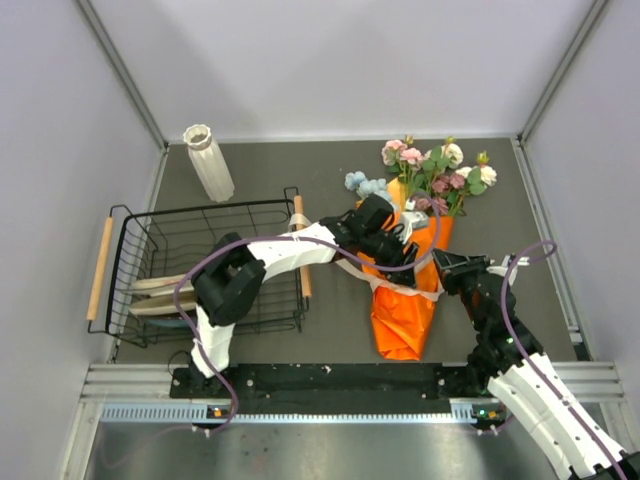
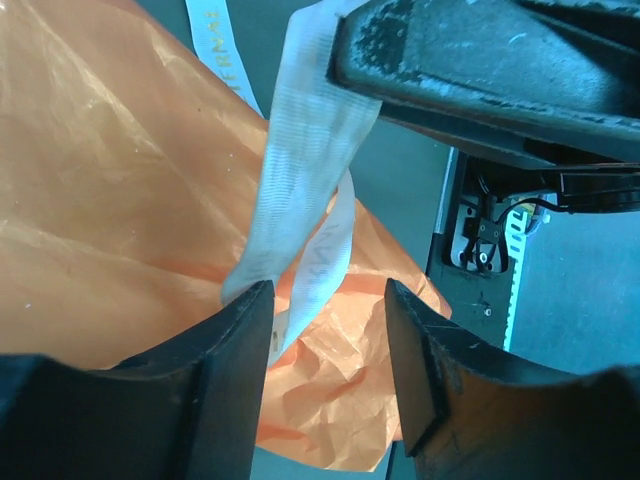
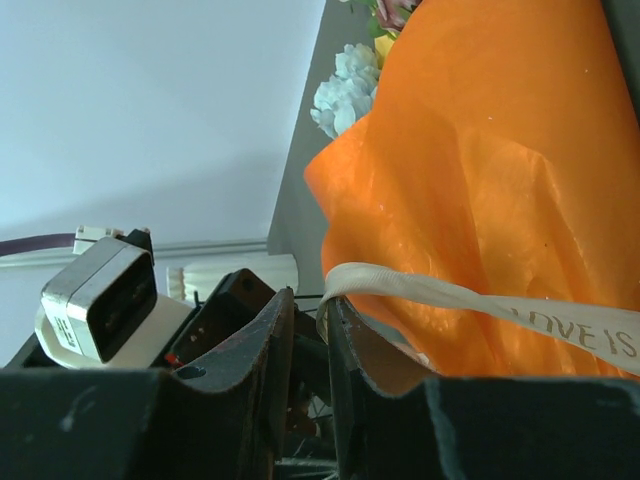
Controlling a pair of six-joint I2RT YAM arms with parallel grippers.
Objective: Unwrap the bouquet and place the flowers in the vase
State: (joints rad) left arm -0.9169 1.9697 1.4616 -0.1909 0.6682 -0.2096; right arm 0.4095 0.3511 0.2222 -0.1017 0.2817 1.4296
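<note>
1. Bouquet [image 1: 405, 305] of artificial roses in bright orange paper wrap lies flat mid-table, flower heads [image 1: 440, 172] toward far edge.
2. Left gripper [image 2: 330, 300]: fingers apart, cream-white ribbon [image 2: 300, 150] loose between. Right gripper [image 3: 310, 315]: pinched on same ribbon.
3. Count: one bouquet, one ribbon, one tall white ribbed vase [image 1: 208, 160], far left.

So your bouquet [image 1: 405, 310] lies on the desk [image 1: 300, 170] right of centre, flowers [image 1: 440, 175] toward the far edge, wrap tip toward you. The dish rack [image 1: 200, 215] sits to its left, and the vase [image 1: 209, 162] is behind that in the far left corner. The ribbon [image 1: 400, 287] crosses the bouquet's middle, from your left hand [image 1: 400, 238] over it to your right hand [image 1: 445, 263] just beside its right edge.
</note>
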